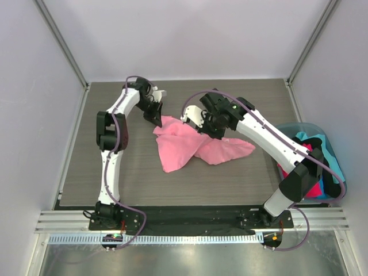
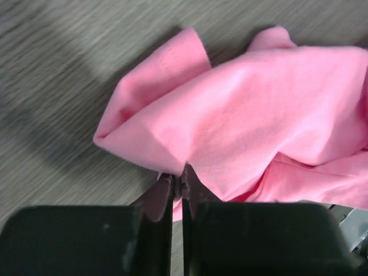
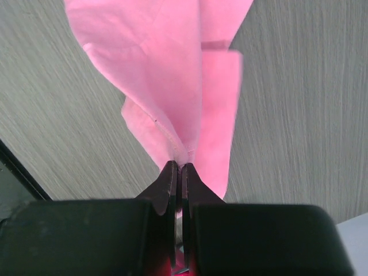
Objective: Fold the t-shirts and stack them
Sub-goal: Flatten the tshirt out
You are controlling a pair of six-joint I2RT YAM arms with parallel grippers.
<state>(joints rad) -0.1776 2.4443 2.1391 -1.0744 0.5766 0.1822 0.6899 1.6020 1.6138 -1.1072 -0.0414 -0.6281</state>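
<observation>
A light pink t-shirt (image 1: pixel 190 146) lies crumpled in the middle of the table. My left gripper (image 1: pixel 156 119) is shut on its far left edge; the left wrist view shows the cloth (image 2: pixel 247 115) pinched between the closed fingers (image 2: pixel 177 178). My right gripper (image 1: pixel 214 133) is shut on the shirt's far middle edge; the right wrist view shows a hemmed fold (image 3: pixel 178 86) hanging from the closed tips (image 3: pixel 178 167). More t-shirts, hot pink, black and teal (image 1: pixel 313 152), lie heaped in the tub at the right.
A light-blue plastic tub (image 1: pixel 289 127) stands at the table's right edge, behind the right arm. The grey wood-grain table (image 1: pixel 92 121) is walled by white panels at the back and sides. A black strip and a metal rail run along the near edge.
</observation>
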